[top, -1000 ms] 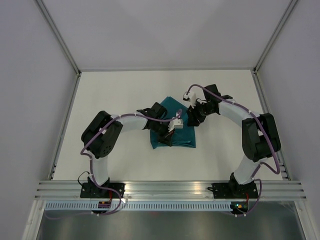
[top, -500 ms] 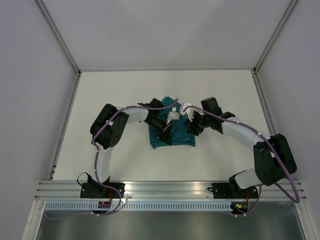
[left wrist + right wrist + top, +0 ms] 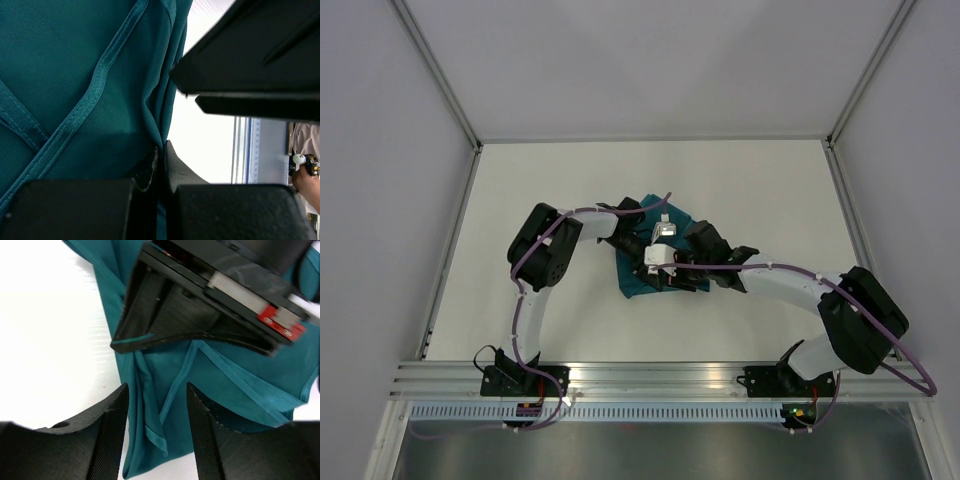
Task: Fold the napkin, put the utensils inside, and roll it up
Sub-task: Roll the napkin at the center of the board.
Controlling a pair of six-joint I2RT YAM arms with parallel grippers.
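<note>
The teal napkin [image 3: 632, 284] lies bunched at the table's middle, mostly under both wrists. My left gripper [image 3: 161, 150] is shut on a folded edge of the napkin [image 3: 75, 90], and a strip of cloth shows between its fingers. In the right wrist view the left gripper [image 3: 114, 344] pinches that fold near the napkin's [image 3: 235, 390] left side. My right gripper [image 3: 157, 390] hovers open just above the cloth, its fingers [image 3: 116, 435] either side of a hemmed flap and holding nothing. In the top view both grippers meet over the napkin, left gripper [image 3: 642, 262] and right gripper [image 3: 660, 280]. The utensils are out of view.
White table [image 3: 560, 180] spreads all round the napkin. Metal rails [image 3: 660, 378] run along the near edge by the arm bases. Grey walls stand at the left, right and back. The right gripper's black body [image 3: 250, 50] fills the left wrist view's upper right.
The right arm has swung from behind the napkin's right side forward and left, over the cloth, close to the left gripper. The left arm has pulled back slightly, still gripping the cloth.
</note>
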